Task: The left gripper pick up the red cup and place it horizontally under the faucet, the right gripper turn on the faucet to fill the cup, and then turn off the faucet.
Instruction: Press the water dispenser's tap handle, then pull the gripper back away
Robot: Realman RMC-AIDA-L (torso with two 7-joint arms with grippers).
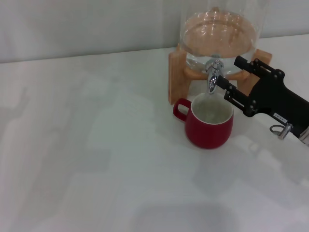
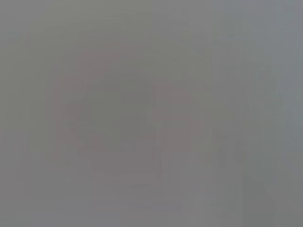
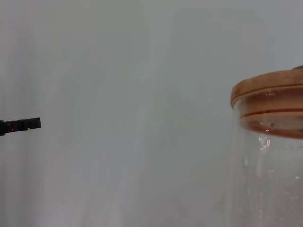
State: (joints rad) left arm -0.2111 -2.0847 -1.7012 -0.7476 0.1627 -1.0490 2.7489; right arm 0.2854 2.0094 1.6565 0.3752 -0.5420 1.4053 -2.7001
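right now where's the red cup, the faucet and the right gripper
red cup (image 1: 208, 129): head view, on its front wall.
faucet (image 1: 213, 77): head view, on the chrome spout above the cup.
right gripper (image 1: 231, 80): head view, midway between its fingertips beside the faucet.

In the upper right of the frame I see the red cup (image 1: 208, 123) standing upright on the white table (image 1: 96, 159), directly below the faucet (image 1: 213, 77) of the glass dispenser (image 1: 222, 34). The right gripper (image 1: 231, 79) reaches in from the right; its open finger bars are at the faucet.
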